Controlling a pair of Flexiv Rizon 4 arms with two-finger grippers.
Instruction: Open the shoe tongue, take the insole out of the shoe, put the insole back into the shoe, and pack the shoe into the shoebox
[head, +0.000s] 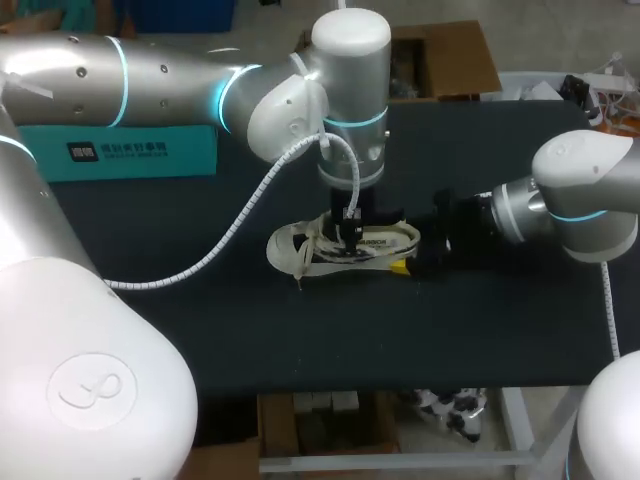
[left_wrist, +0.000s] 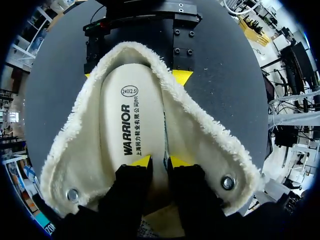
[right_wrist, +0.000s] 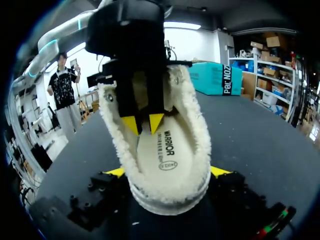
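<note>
**Black bench, shoe held at the heel, insole step in hand**

Black bench (head: 300, 330) carries one shoe (head: 380, 243) at its middle, lying on its sole with the fleece-lined tongue and collar spread wide. One insole (left_wrist: 127, 115) lies flat inside it, print up, and looks fully seated. One teal shoebox (head: 130, 150) sits at the back left of the bench, well apart from the shoe.

The right arm (head: 580, 190) comes in low from the side. The right gripper (right_wrist: 168, 171) has its fingers wide apart and clamped on the shoe's heel from both sides, steadying it.

The left arm (head: 150, 80) reaches past the middle and points straight down into the shoe. The left gripper (left_wrist: 160, 161) has its yellow tips close together on the insole around midfoot. Whether they pinch the insole or only rest on it cannot be told.

Judgement: the tongue step looks done and the work is at the insole stage. Pulling out or pressing back in is not clear from this moment. Packing is not yet begun.

A pull next would call for a firm nip on the insole and a lift out toward the heel, with the right grip holding. Pressing in would need only a push flat.

Counts: one shoe, one insole, one shoebox, two arms, two grippers, and two metal eyelets (left_wrist: 73, 194) in the left wrist view.
</note>
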